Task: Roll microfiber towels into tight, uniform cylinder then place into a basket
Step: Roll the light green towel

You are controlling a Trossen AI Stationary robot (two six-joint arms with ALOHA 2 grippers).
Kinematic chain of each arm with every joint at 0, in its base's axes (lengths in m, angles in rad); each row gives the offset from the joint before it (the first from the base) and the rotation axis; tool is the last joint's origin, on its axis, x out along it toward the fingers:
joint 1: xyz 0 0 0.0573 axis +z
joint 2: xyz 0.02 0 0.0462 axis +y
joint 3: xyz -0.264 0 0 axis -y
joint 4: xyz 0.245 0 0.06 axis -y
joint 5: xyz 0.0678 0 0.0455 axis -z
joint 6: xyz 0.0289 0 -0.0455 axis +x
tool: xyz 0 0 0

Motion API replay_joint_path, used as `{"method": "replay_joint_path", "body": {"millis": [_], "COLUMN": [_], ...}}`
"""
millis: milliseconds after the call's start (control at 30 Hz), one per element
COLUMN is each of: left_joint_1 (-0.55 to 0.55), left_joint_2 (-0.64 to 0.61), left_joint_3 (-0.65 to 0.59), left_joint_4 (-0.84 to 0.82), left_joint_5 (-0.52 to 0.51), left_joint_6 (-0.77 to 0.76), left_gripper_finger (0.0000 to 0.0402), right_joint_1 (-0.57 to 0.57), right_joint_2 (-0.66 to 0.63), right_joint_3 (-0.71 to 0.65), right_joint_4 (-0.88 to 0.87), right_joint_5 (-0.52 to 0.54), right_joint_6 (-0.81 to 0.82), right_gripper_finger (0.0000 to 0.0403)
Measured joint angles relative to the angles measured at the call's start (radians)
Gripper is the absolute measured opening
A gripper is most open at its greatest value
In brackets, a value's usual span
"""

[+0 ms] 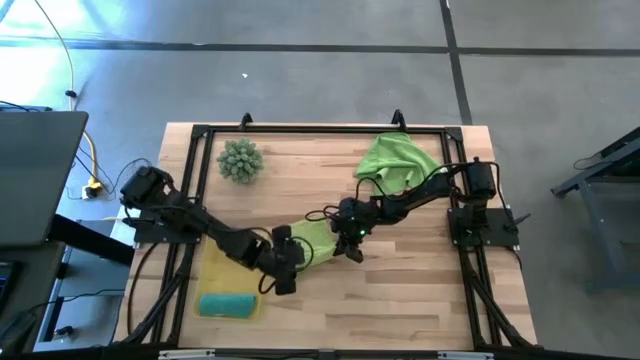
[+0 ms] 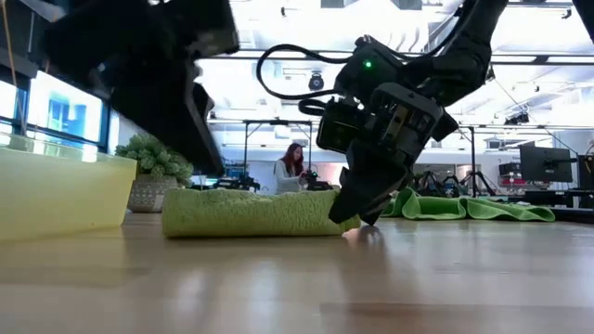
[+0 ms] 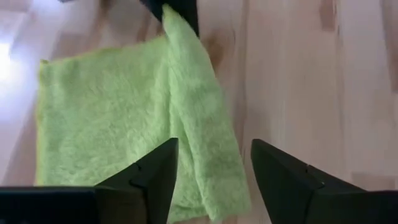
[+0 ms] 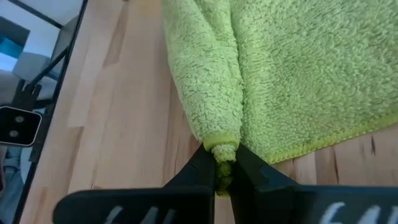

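left gripper: jaws open, spread over the near end of the towel's rolled edge
right gripper: jaws pinched tight on the far end
lime towel: partly rolled, held only by the right gripper

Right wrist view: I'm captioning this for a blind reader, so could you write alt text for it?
The right gripper is shut on the end of a partly rolled lime green towel, pinching the roll's corner between its dark fingers. The rest of the towel spreads flat on the wooden table, with a black frame rail beyond the table's edge.
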Motion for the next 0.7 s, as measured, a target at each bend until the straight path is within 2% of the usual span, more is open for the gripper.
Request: {"method": "replay_joint_path", "body": {"millis": [267, 567, 700], "left_joint_1": [-0.047, -0.046, -0.058], "left_joint_2": [0.087, 0.117, 0.116], "left_joint_3": [0.0, 0.0, 0.037], "left_joint_4": [0.067, 0.067, 0.042], "left_joint_5": [-0.08, -0.106, -0.136], "left_joint_6": [0.0, -0.002, 0.018], "left_gripper_finger": [0.0192, 0.0191, 0.0191], "right_joint_1": [0.0, 0.0, 0.0], "right_joint_2": [0.002, 0.002, 0.002], "right_joint_3": [0.016, 0.016, 0.016], "right_joint_4": [-0.033, -0.035, -0.037], "right_joint_5": [0.005, 0.01, 0.011], "right_joint_6": [-0.009, -0.015, -0.016], "right_gripper_finger": [0.0003, 0.0003, 0.0003]}}
